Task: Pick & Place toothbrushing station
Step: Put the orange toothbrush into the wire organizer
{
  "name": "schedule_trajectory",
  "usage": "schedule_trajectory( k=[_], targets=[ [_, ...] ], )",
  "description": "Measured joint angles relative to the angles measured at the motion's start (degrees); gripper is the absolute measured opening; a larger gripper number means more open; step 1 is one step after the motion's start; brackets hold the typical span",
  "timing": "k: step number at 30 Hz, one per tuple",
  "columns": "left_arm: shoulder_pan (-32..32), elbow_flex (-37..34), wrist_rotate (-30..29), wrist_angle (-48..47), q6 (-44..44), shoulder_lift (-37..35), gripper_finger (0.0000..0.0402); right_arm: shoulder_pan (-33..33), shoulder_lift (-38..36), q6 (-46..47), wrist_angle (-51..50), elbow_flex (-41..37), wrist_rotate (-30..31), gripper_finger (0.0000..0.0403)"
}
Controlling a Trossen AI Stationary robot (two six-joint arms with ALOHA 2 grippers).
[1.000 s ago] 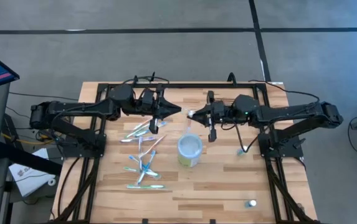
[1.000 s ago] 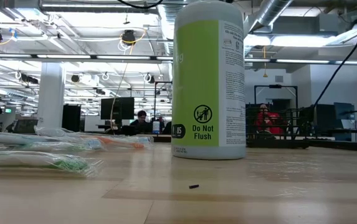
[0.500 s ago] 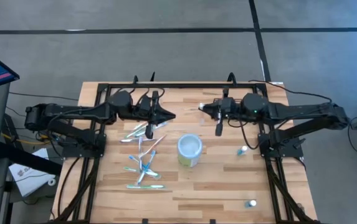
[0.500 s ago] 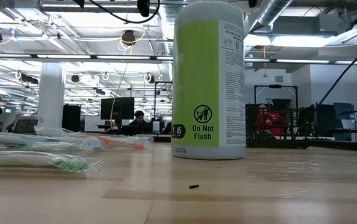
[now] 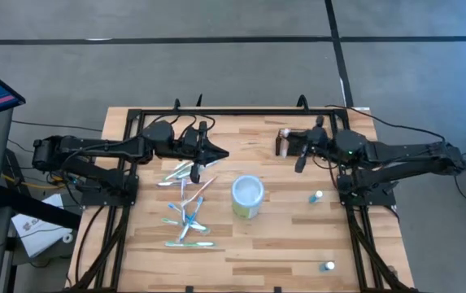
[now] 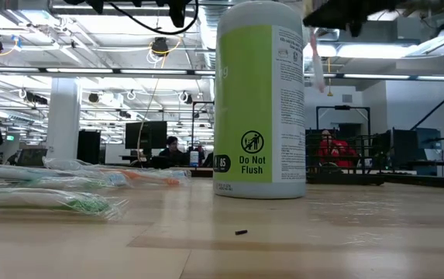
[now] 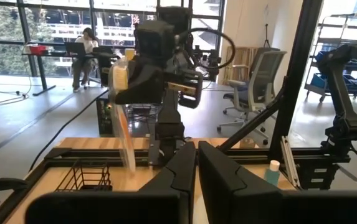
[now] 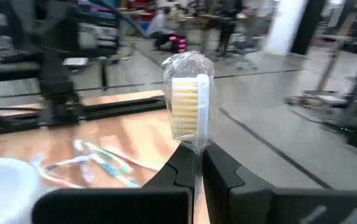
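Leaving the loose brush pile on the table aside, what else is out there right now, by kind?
White-and-green canister: 1
Small bottles: 2
Black wire basket: 1
Wrapped toothbrush, held in the right gripper: 1
Total: 5

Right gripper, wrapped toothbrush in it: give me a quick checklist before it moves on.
1. Right gripper shut on the wrapped toothbrush: ok.
2. Toothbrush gripped high, brush head standing free above the fingers: ok.
3. Black mesh basket upright on the table: ok.
4. Toothbrush lined up over the basket: cannot tell.
5. Left gripper shut, empty, apart from the right arm: ok.
6. Round canister clear of both arms: ok.
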Motion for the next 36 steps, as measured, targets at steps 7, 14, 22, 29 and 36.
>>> schedule_trajectory(
  k=[7,14,22,29,36],
  targets=[
    [0.0,0.0,0.0,-0.1,0.0,0.0,0.0011,0.0,-7.8,1.1,-2.7,-4.7,8.7,0.0001],
    [0.0,0.0,0.0,-0.3,0.0,0.0,0.0011,0.0,-13.2,2.2,-4.7,-9.4,17.0,0.0001],
    [0.0,0.0,0.0,-0.3,0.0,0.0,0.0011,-0.6,-19.4,-0.4,-6.2,-12.8,24.6,0.0001],
    [0.0,0.0,0.0,-0.4,0.0,0.0,0.0011,-2.6,-23.2,-1.8,-6.0,-16.2,30.3,0.0002],
    [0.0,0.0,0.0,-0.5,0.0,0.0,0.0011,-5.6,-27.0,-5.8,1.8,-21.2,30.5,0.0001]
  ],
)
